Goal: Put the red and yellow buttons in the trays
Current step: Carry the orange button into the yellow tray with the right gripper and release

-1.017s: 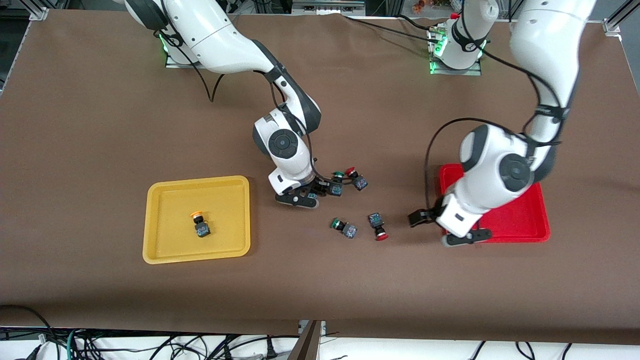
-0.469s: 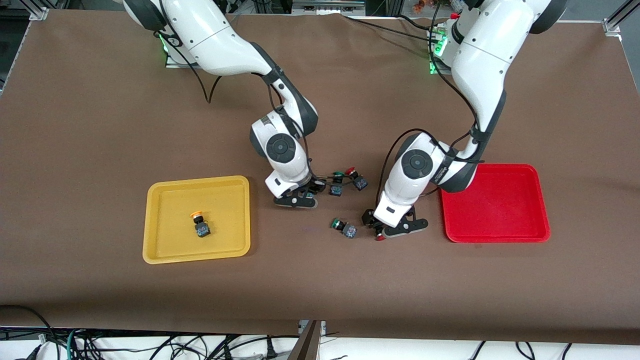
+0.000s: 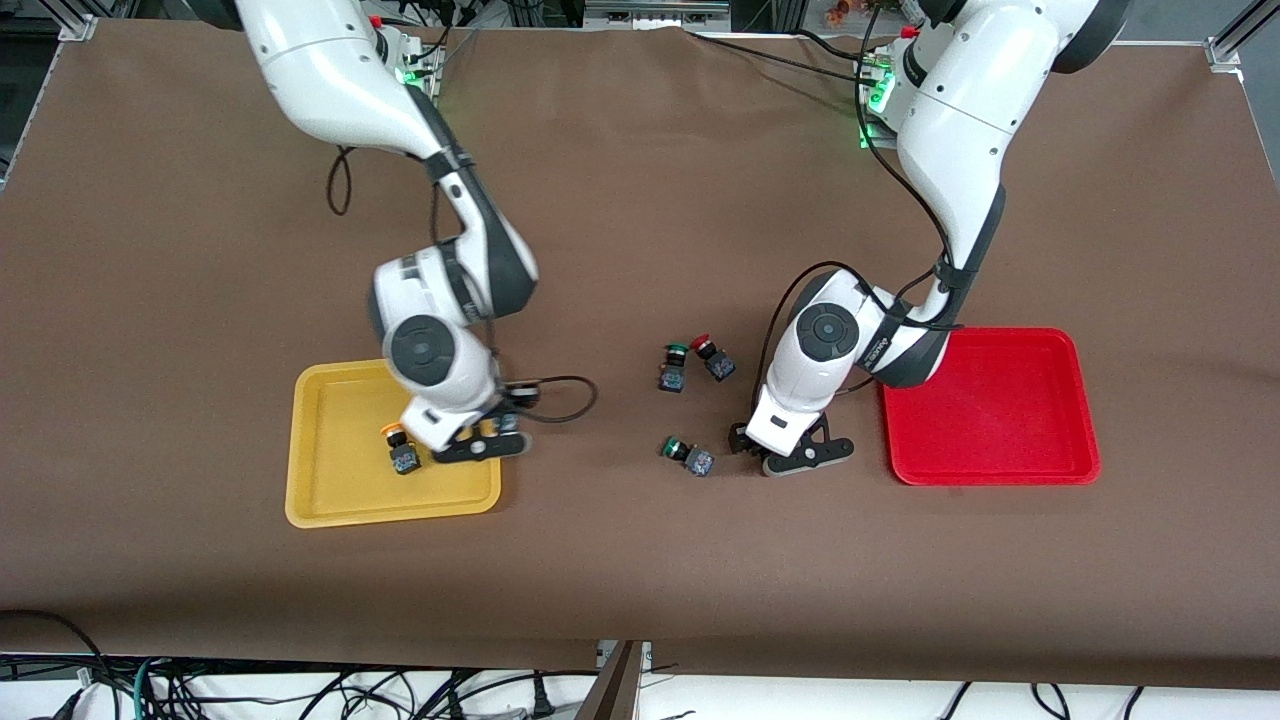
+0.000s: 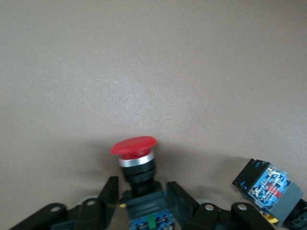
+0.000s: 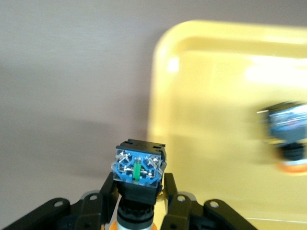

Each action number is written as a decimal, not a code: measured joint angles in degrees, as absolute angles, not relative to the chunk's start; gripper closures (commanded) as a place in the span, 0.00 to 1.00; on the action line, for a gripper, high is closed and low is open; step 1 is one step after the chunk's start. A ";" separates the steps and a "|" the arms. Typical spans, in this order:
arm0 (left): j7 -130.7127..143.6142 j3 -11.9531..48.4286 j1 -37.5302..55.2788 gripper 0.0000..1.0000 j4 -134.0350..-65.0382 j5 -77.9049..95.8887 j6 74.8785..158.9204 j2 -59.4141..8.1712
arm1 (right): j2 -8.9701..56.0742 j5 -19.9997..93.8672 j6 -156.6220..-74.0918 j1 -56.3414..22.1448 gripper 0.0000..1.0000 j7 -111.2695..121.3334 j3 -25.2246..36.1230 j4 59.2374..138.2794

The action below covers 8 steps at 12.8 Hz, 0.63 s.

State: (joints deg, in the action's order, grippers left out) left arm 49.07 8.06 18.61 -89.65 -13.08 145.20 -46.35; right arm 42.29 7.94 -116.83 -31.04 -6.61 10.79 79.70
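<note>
Right claw clamped, left still closing, wrists low.

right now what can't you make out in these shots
- Held button, right wrist view: its cap points down, hidden by its body and the right gripper, which is over the yellow tray rim.
- Tray button, right wrist view: blurred and cut by the edge.
- Red button, front view: hidden under the left gripper, down beside the green button.

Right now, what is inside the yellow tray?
Inside the shallow yellow plastic tray lies one small pushbutton switch with a yellow-orange cap and black body. The right end effector, shut on another switch, hangs over the tray's edge and covers part of the floor.
</note>
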 measured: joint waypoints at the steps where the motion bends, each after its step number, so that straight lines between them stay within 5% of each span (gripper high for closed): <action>1: 49.10 8.06 18.61 0.58 -89.64 -13.08 145.19 -46.36 | 42.02 8.03 -116.33 -30.30 0.64 -3.14 11.90 80.34; 2: 49.13 8.06 18.61 0.59 -89.63 -13.08 145.19 -46.36 | 42.12 8.05 -116.49 -29.60 0.52 -1.54 12.24 81.29; 3: 49.16 7.94 18.59 0.61 -89.59 -13.08 145.17 -46.34 | 42.36 8.05 -116.96 -28.87 0.20 -1.05 12.26 82.39; 4: 49.17 7.90 18.49 0.70 -89.58 -13.08 145.18 -46.37 | 42.63 8.05 -117.81 -28.40 0.00 -0.80 12.26 83.44; 7: 49.24 7.68 17.98 0.67 -89.19 -13.08 144.94 -46.28 | 42.89 8.05 -120.74 -28.20 0.00 -0.76 12.25 85.07; 8: 49.23 7.71 17.43 0.37 -88.76 -13.08 144.20 -46.14 | 42.72 8.05 -121.09 -28.00 0.00 -0.76 12.27 84.81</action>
